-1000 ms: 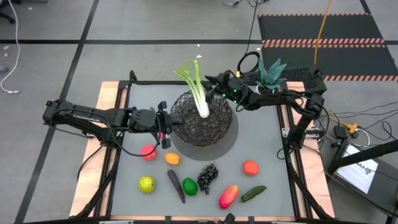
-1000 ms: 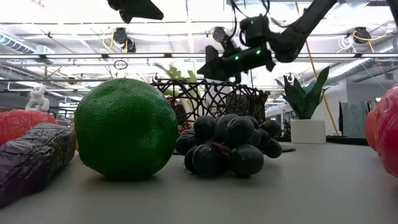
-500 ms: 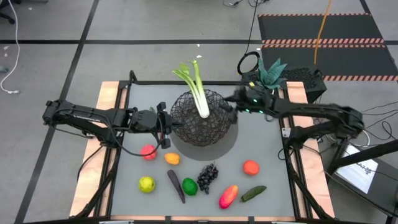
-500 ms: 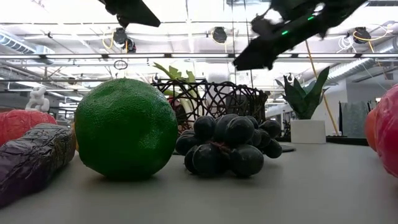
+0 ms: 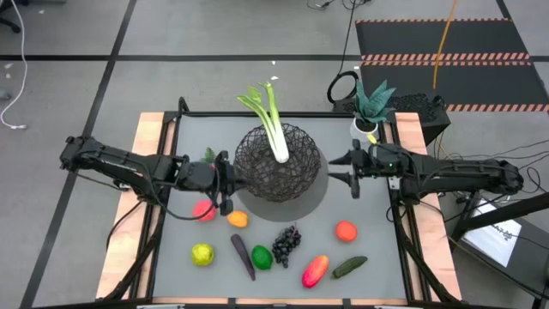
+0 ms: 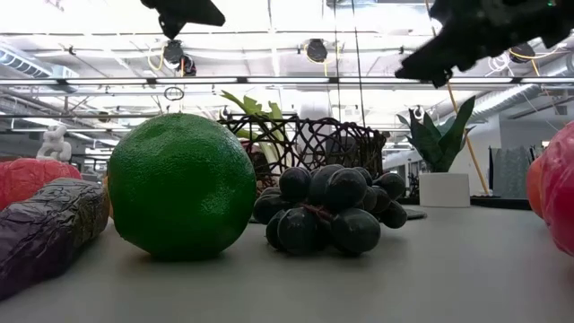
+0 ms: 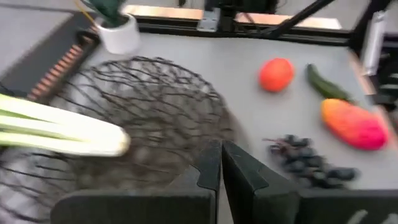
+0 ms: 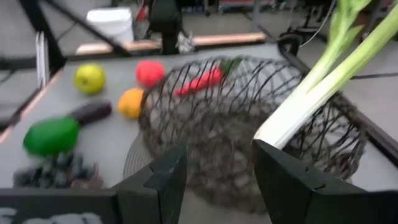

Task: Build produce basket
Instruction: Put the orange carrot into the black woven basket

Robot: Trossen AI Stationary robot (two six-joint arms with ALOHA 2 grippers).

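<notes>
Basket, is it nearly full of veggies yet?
Not yet. Only the leek is in the basket. Nothing is held: the right gripper is open and empty beside it, the left gripper shut. Grapes, eggplant and the rest wait on the table.

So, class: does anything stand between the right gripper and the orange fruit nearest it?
Nothing visible. The right gripper, open and empty, is beside the basket; only bare table separates it from the orange fruit.
</notes>
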